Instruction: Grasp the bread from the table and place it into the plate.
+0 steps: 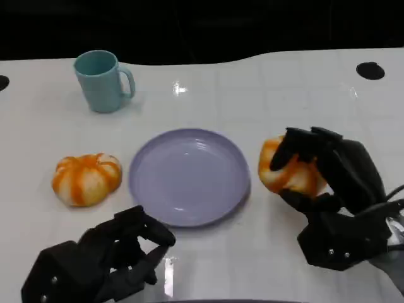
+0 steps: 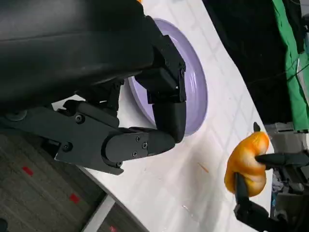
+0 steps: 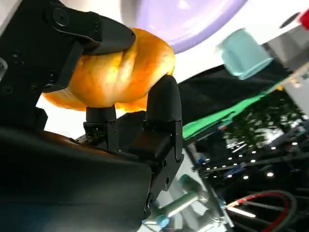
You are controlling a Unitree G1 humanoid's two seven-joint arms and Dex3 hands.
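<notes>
An orange and white bread roll (image 1: 285,170) sits just right of the lavender plate (image 1: 189,177), and my right hand (image 1: 331,183) grips it, fingers wrapped over its top and side. The right wrist view shows the roll (image 3: 116,72) clamped between black fingers (image 3: 164,104), with the plate (image 3: 188,19) beyond. From the left wrist view the same roll (image 2: 247,164) appears held past the plate (image 2: 195,92). A second orange-striped roll (image 1: 86,178) lies on the table left of the plate. My left hand (image 1: 104,262) rests near the front edge, fingers curled, holding nothing.
A teal mug (image 1: 102,81) stands at the back left of the white table (image 1: 265,101). A black round spot (image 1: 370,70) marks the far right corner. The table's front edge runs just behind my left hand.
</notes>
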